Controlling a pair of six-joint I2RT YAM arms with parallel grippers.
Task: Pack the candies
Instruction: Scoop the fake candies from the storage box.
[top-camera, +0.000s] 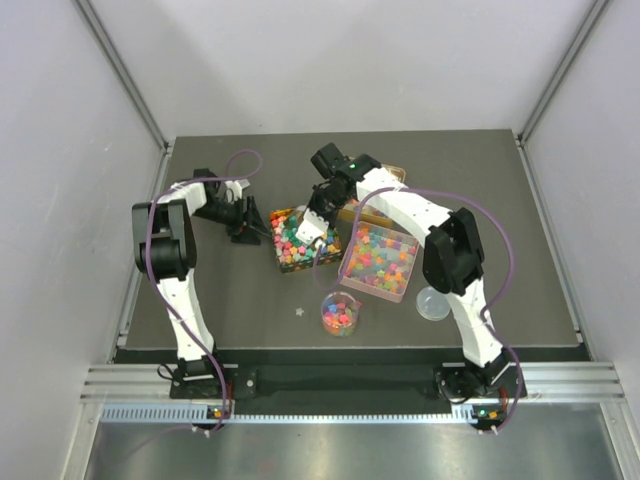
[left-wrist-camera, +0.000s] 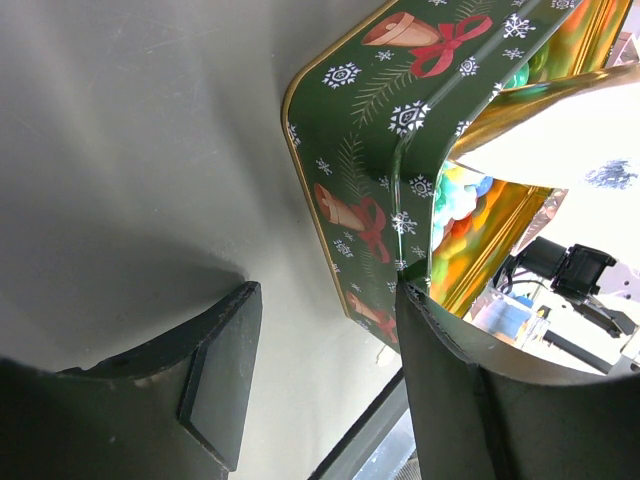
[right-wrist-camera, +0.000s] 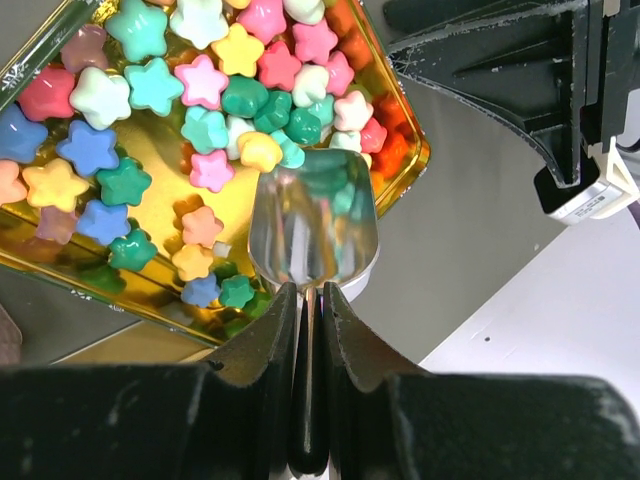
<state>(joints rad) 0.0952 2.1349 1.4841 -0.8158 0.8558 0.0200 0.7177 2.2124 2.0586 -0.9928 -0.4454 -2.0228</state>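
Many star-shaped multicoloured candies are sitting in the green metal tin, more waiting outside; right gripper is pinching a clear plastic scoop, left gripper is standing spread.

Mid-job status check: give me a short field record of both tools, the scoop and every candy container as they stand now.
left tool: open, holding nothing; one finger appears to touch the green tin at its corner
right tool: shut on the handle of the clear scoop
scoop position: over the candies in the tin, looks empty
clear box: right of the tin, holds candies
small cup: nearer the arms' bases, holds candies
empty cup: right of the small cup
stray candy: on the table, left of the small cup
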